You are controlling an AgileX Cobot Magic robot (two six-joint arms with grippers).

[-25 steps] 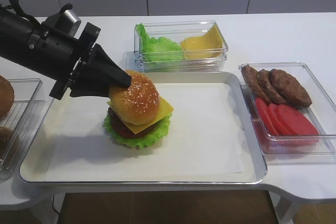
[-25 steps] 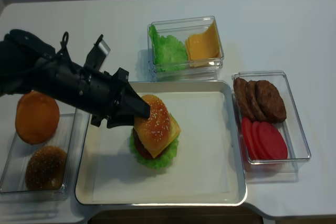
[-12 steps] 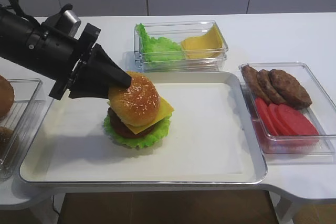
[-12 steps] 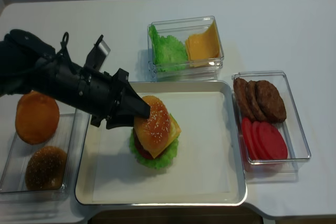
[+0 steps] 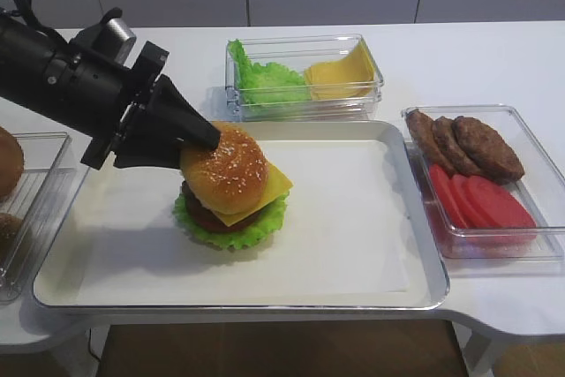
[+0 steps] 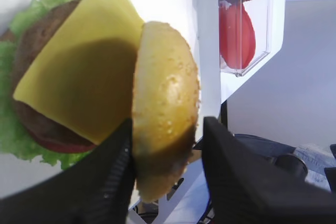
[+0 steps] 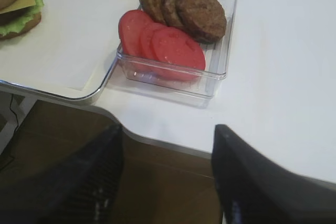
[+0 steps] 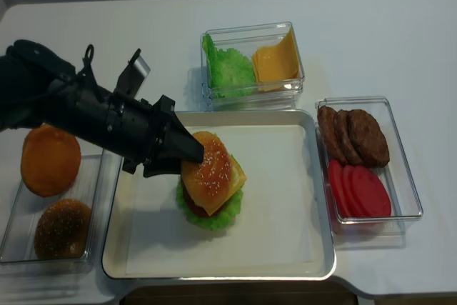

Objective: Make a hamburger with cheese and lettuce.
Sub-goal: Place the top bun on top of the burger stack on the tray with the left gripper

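The hamburger (image 5: 231,196) stands left of centre on the white tray (image 5: 353,218): the ruffled lettuce (image 5: 231,232) on a bottom bun, then the patty, then the yellow cheese (image 5: 275,181). A sesame bun top (image 5: 225,165) leans tilted on it. My left gripper (image 5: 205,137) reaches in from the left, jaws either side of the bun top. In the left wrist view the bun (image 6: 165,87) touches the left finger, and a gap shows at the right finger (image 6: 231,161). My right gripper (image 7: 168,129) is open and empty over the table's front edge.
A clear bin (image 5: 305,77) behind the tray holds a heap of lettuce leaves and cheese slices. A bin (image 5: 477,174) at the right holds patties and tomato slices. A bin (image 8: 93,248) at the left holds loose buns (image 8: 50,158).
The bun top has settled slightly lower and to the left on the stack. My left gripper has hardly moved.
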